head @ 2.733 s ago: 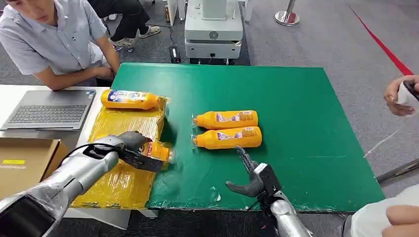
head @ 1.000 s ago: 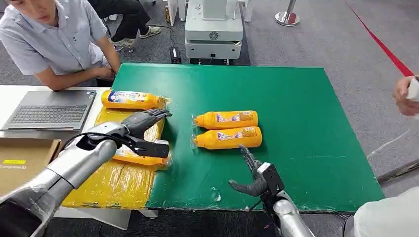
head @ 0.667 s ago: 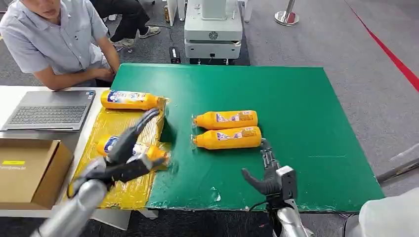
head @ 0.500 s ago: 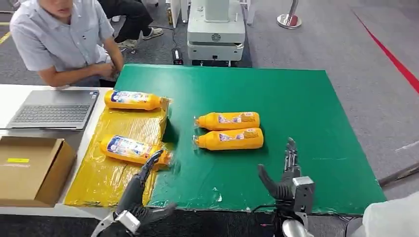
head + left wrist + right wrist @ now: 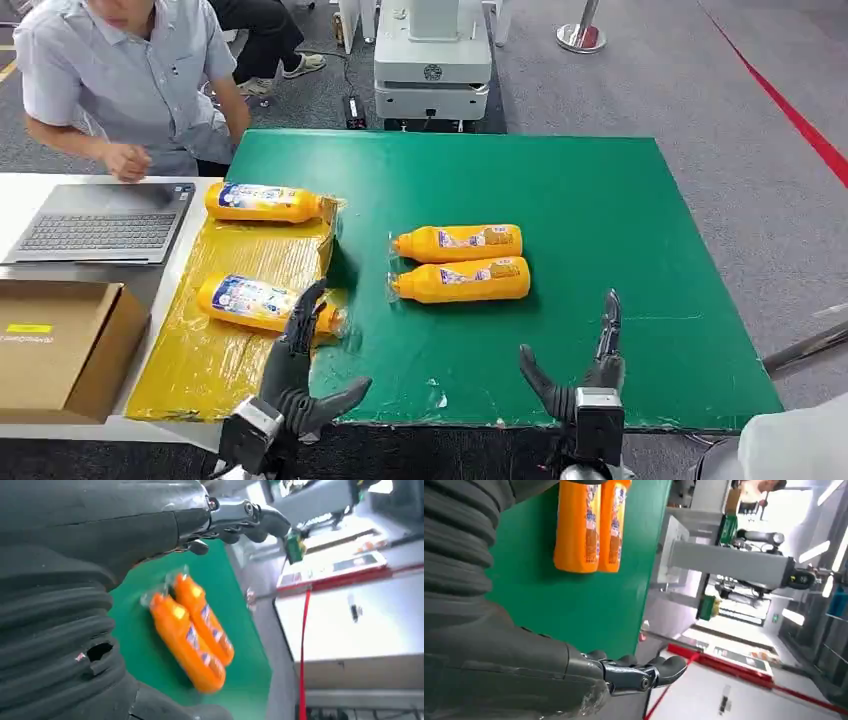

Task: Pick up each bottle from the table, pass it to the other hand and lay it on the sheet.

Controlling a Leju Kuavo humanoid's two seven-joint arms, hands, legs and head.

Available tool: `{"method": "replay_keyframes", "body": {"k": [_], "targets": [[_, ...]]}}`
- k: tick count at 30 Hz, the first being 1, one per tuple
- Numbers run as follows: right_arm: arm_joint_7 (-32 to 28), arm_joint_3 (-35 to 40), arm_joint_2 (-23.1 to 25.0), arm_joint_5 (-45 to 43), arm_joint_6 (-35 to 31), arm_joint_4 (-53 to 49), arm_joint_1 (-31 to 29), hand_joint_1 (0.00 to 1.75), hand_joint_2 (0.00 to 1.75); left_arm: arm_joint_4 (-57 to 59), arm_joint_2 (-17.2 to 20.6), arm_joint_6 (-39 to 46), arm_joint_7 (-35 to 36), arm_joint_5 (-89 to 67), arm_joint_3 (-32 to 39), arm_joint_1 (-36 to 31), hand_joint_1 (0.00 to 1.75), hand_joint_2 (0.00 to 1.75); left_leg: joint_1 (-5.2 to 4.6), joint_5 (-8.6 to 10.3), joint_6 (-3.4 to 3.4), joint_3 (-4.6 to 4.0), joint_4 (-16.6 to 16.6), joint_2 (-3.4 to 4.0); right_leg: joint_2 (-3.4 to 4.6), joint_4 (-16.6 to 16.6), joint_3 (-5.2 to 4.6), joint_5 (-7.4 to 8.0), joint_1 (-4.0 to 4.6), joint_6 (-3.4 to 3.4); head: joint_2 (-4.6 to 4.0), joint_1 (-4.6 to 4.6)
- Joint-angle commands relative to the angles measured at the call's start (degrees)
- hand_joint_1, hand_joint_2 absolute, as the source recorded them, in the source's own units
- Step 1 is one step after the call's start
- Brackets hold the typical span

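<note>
Well, two bottles lie on the yellow sheet (image 5: 235, 350), one at its far edge (image 5: 264, 201), one nearer (image 5: 262, 303). Well above the table, the left hand (image 5: 296, 378) is spread and empty. Two more bottles (image 5: 459, 262) lie side by side (touching) on the green table (image 5: 600, 220). The right hand (image 5: 585, 375) is spread too, empty.
</note>
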Motion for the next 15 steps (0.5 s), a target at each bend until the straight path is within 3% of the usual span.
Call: {"method": "replay_keyframes", "body": {"k": [1,7,8,12,13,15], "targets": [[-1.3,1.0,-0.5,-0.2,-2.1,-3.3,1.0,0.0,1.75,0.8,-0.9,0.5,0.2,1.5,-2.0,-1.7,0.0,1.75,0.0,0.0,0.0,0.0,0.0,0.0,0.0,0.0,0.0,0.0,0.0,0.0,0.0,0.06],[-2.0,-1.7,-0.2,-6.8,-1.7,-8.1,4.7,0.0,1.75,2.2,-2.1,3.3,-1.6,4.1,-2.7,-1.5,0.0,1.75,0.0,0.0,0.0,0.0,0.0,0.0,0.0,0.0,0.0,0.0,0.0,0.0,0.0,-0.13],[-2.3,-2.4,0.2,-8.3,-1.6,-9.9,5.6,0.0,1.75,2.7,-2.3,4.8,-2.0,4.3,-2.9,-1.3,0.0,0.0,0.0,0.0,0.0,0.0,0.0,0.0,0.0,0.0,0.0,0.0,0.0,0.0,0.0,-0.02],[-2.3,-2.8,2.3,-9.2,-3.0,-13.5,8.1,0.0,1.75,3.5,-1.8,8.1,-4.2,4.7,-4.1,-1.1,0.0,0.0,0.0,0.0,0.0,0.0,0.0,0.0,0.0,0.0,0.0,0.0,0.0,0.0,0.0,-0.07],[-1.3,-2.4,2.9,-9.9,-4.4,-13.5,8.5,0.0,0.0,3.7,-1.5,9.3,-5.4,5.1,-4.7,-1.2,0.0,0.0,0.0,0.0,0.0,0.0,0.0,0.0,0.0,0.0,0.0,0.0,0.0,0.0,0.0,-0.18],[0.2,-2.2,3.6,-12.6,-5.3,-13.3,8.7,0.0,0.0,4.0,-2.3,11.3,-8.1,6.7,-4.4,-1.1,0.0,0.0,0.0,0.0,0.0,0.0,0.0,0.0,0.0,0.0,0.0,0.0,0.0,0.0,0.0,-0.13]]}}
